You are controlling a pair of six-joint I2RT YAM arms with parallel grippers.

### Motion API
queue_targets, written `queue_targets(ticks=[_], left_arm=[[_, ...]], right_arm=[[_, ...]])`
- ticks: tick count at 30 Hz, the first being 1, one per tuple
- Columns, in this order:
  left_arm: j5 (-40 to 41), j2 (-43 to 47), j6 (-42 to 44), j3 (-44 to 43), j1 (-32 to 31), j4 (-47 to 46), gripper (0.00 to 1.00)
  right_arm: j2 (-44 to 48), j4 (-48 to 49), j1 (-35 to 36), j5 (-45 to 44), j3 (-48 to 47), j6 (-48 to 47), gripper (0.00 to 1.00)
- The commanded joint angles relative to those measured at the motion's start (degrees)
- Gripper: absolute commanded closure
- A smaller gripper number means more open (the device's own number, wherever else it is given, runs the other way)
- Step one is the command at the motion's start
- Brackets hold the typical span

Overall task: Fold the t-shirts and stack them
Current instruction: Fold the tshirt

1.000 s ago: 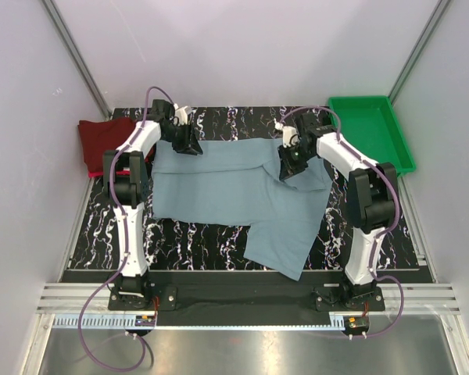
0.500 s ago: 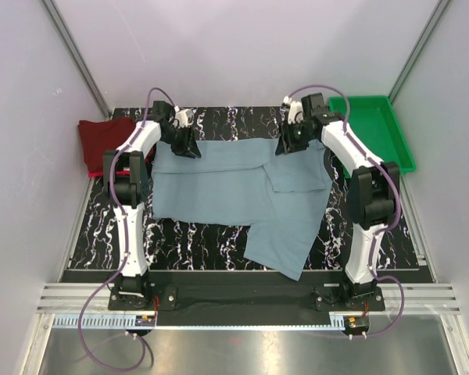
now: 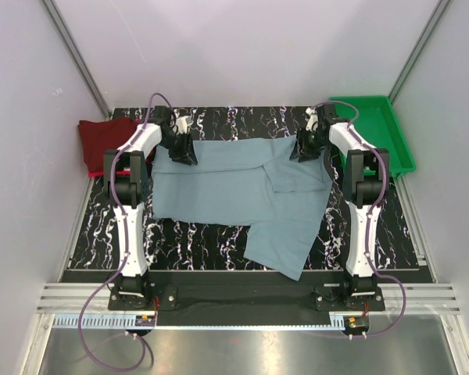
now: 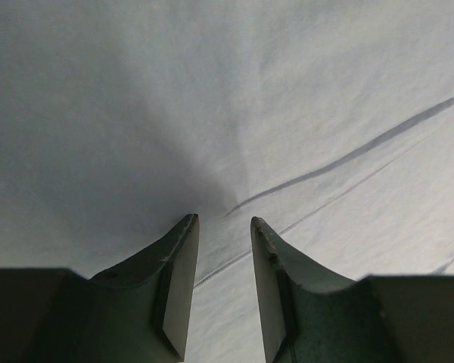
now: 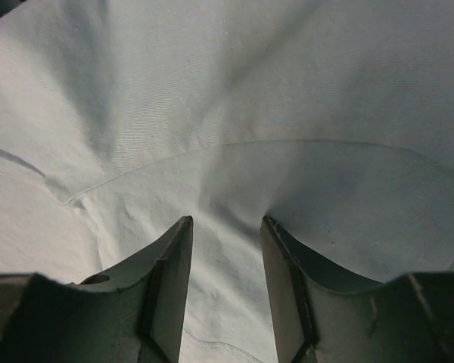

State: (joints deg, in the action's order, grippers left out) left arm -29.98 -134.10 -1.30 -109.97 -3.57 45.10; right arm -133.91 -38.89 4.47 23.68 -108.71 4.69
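Cloth of the large dusty grey-blue t-shirt (image 3: pixel 234 187) lies spread on the black marbled tabletop (image 3: pixel 219 121). The left gripper (image 3: pixel 185 151) and right gripper (image 3: pixel 304 149), both released, rest on its far corners, likely flattening it for folding.

light: bright, even | top view: sharp | wrist views: shadowed near fingers (image 4: pixel 178 287)

Right gripper (image 3: pixel 303 150) gone from the middle of the grey-blue t-shirt (image 3: pixel 219 187), now swung out to its upper-right corner, fingers sprung apart, the folded flap (image 3: pixel 297 173) dropped flat, left gripper (image 3: pixel 184 150) nudged slightly lower in frame
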Motion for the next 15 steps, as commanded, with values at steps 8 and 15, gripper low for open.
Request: queue_targets(ticks=[8, 15], left_arm=[[7.8, -5.2, 2.3, -13.9, 0.2, 0.6, 0.5], [10.0, -8.5, 2.4, -20.5, 0.2, -1.9, 0.44]], right_arm=[[-7.5, 0.2, -1.4, -2.8, -12.0, 0.8, 0.5], [-12.5, 0.9, -1.5, -3.3, -20.9, 2.7, 0.47]])
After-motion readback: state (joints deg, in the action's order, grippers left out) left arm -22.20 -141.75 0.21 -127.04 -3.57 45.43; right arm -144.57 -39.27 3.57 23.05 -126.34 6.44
